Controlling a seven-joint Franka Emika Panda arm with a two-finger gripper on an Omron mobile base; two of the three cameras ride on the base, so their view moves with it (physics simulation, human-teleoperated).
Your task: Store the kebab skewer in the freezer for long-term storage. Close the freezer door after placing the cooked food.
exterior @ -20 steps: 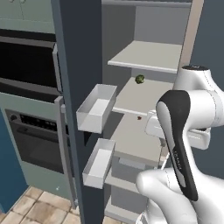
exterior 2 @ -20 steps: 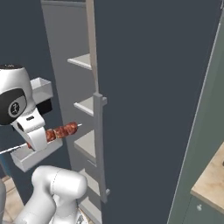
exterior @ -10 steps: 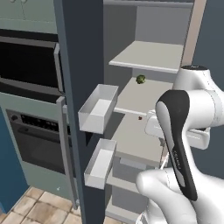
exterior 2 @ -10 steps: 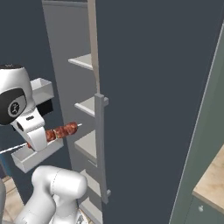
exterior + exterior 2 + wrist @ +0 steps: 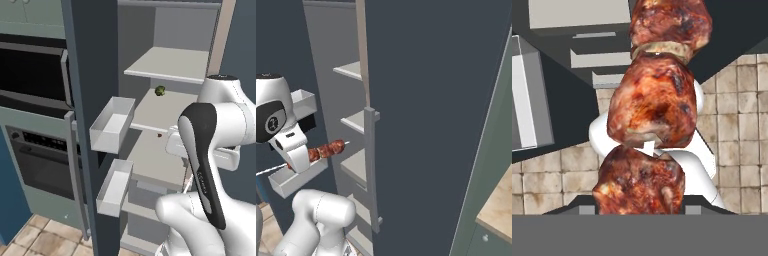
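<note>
The kebab skewer (image 5: pixel 326 149), a pale stick with reddish-brown meat chunks, sits left of centre in the right base view, held crosswise in the end effector (image 5: pixel 302 156), whose jaws are closed narrowly on it and mostly hidden by the white hand; in the hand view the meat blocks the middle of the frame. Just right of it, the freezer (image 5: pixel 170 100) stands open with pale grey shelves, a small green item (image 5: pixel 160 90) on one. The freezer door (image 5: pixel 92 90), at centre-left of the left base view, carries white bins (image 5: pixel 112 124), beside a grey built-in oven (image 5: pixel 40 160) over a tan tiled floor (image 5: pixel 40 240).
</note>
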